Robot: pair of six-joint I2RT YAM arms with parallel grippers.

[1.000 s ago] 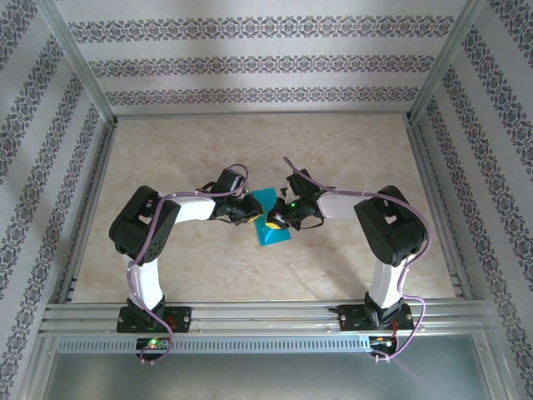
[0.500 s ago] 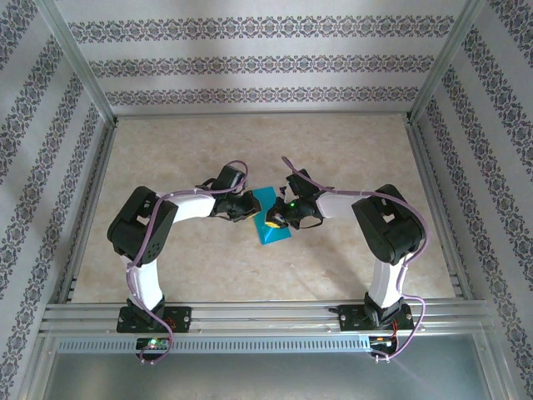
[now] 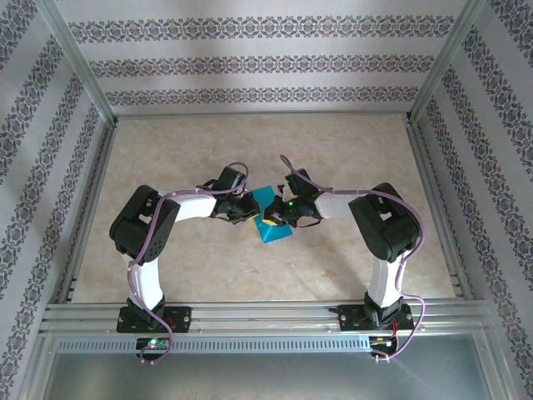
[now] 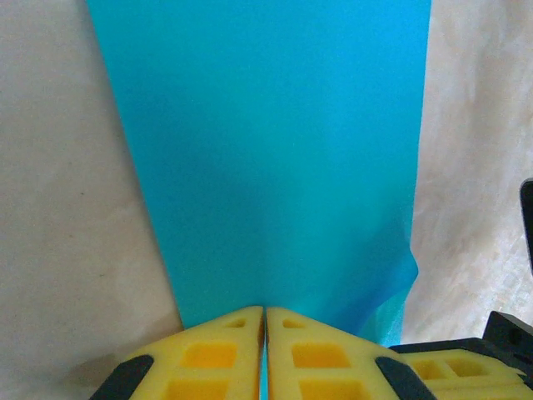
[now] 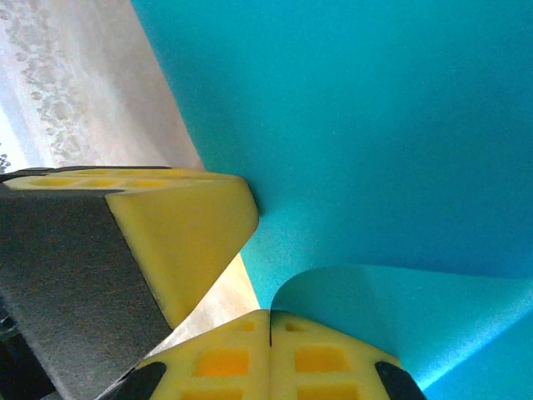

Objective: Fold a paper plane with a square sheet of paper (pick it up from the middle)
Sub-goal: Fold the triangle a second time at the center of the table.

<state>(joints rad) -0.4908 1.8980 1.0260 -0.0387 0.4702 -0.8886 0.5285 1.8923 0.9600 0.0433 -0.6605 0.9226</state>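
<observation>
Table (image 3: 250, 150): beige marbled top is sitting inside a metal-framed booth; alu rail (image 3: 266, 315) is running along the near edge w/ both arm bases bolted on.
Arms: both are reaching inward, wrists meeting approx mid-table.
L gripper (image 4: 265, 310): jaws are pressing together on an edge of the teal sheet (image 4: 266, 150); paper is running out flat from the tips.
R gripper (image 5: 269, 313): jaws are closed too, pinching a curled bit of the same sheet; a yellow finger of the L gripper is sitting just beside it.
Sheet posn: mid-table, btwn the 2 grippers, bending up at the pinches; lower part is ending in a wide, straight edge. Touching the top or not, can't tell.
Stage (judgement): fold is looking early, no dart shape yet.
Backdrop: striped floral wallpaper (image 3: 266, 62) is closing off the far side.
Risk 1: tips are working v. close, so any pull apart could be tearing thin paper.
Risk 2: curl under the R pinch could be setting a crooked crease.
Risk 3: fingers could be clashing, knocking a grip loose.
</observation>
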